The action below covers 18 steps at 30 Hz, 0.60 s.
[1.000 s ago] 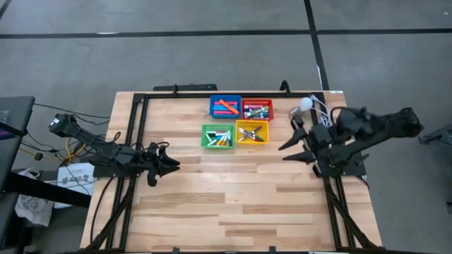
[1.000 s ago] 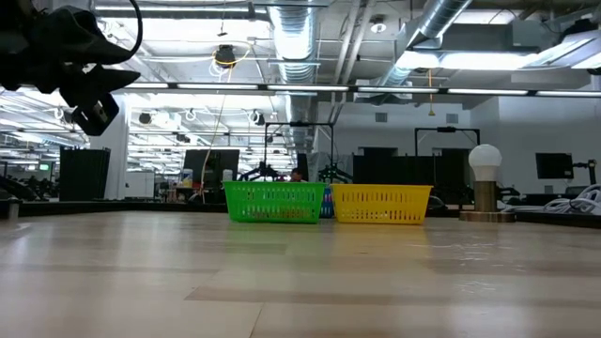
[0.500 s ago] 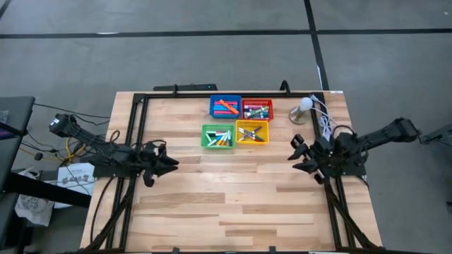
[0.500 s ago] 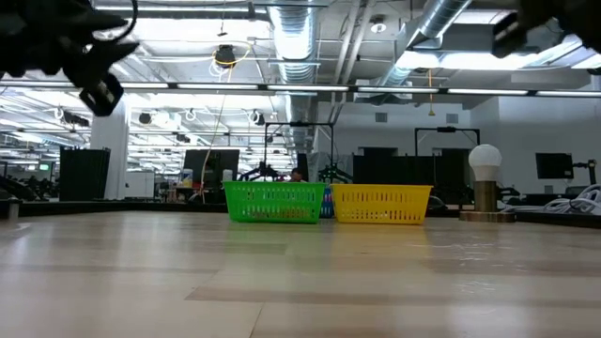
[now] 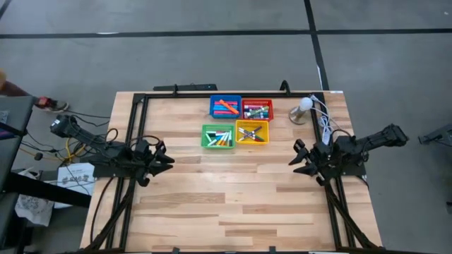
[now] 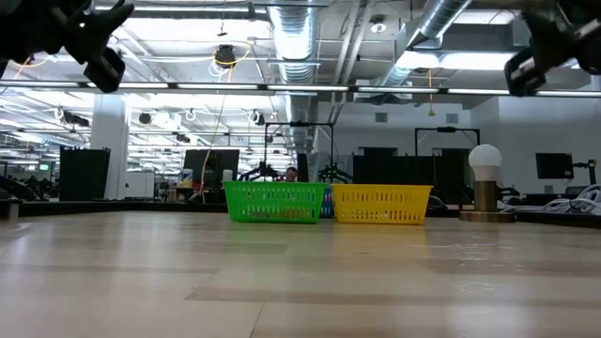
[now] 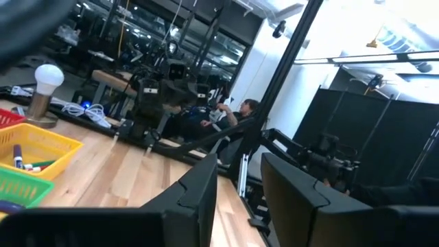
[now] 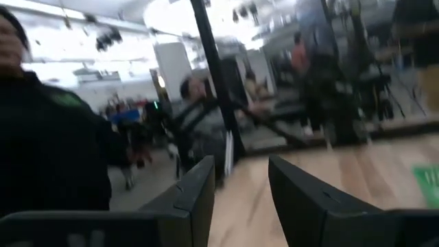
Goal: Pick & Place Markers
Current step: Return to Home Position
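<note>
The markers lie in four small trays at the table's far middle: a blue tray [image 5: 225, 106], a red tray [image 5: 256, 109], a green tray [image 5: 217, 136] and a yellow tray [image 5: 252, 132]. The left wrist view shows markers [image 7: 16, 158] inside the yellow tray [image 7: 48, 145]. My left gripper [image 5: 168, 159] hovers at the table's left side, pointing toward the right, and is open [image 7: 240, 199] with nothing between its fingers. My right gripper [image 5: 295, 161] hovers at the right side, pointing left, also open [image 8: 240, 195] and holding nothing. Both stand well above the tabletop in the low view.
A white bulb lamp [image 5: 304, 106] with white cables [image 5: 324, 121] stands at the far right corner. A black frame [image 5: 134, 127] runs along the table's left, far and right edges. Bare wood [image 5: 233, 190] lies between the arms and the near edge. People sit beyond the table.
My right gripper has come down a long way and drawn back toward the table's right and near edges, rolling a little. My left gripper has risen slightly and tipped upward, drawing a little toward the left edge. The trays and markers have not moved.
</note>
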Available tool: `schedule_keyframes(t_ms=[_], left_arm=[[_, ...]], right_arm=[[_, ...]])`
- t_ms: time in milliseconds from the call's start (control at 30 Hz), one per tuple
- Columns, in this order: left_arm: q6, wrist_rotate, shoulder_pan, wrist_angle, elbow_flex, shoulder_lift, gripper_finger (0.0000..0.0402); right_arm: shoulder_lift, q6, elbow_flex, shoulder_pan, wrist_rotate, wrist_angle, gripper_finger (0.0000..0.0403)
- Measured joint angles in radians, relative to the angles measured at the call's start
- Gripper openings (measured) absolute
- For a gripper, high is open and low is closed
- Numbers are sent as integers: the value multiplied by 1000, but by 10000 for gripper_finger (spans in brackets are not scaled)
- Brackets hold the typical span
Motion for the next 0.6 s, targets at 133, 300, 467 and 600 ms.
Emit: schedule_keyframes(t_ms=[133,300,467,600], left_arm=[[-1,-2,0,-10,0,3,113],[-11,-2,0,-11,0,3,113],[-15,-3,0,-6,0,3,113],[-17,-2,0,-6,0,3,113]], right_arm=[[-28,47,0,2,-1,-166,130],[-27,122,0,2,0,-265,130],[-27,122,0,2,0,-267,130],[-27,122,-1,2,1,-267,130]])
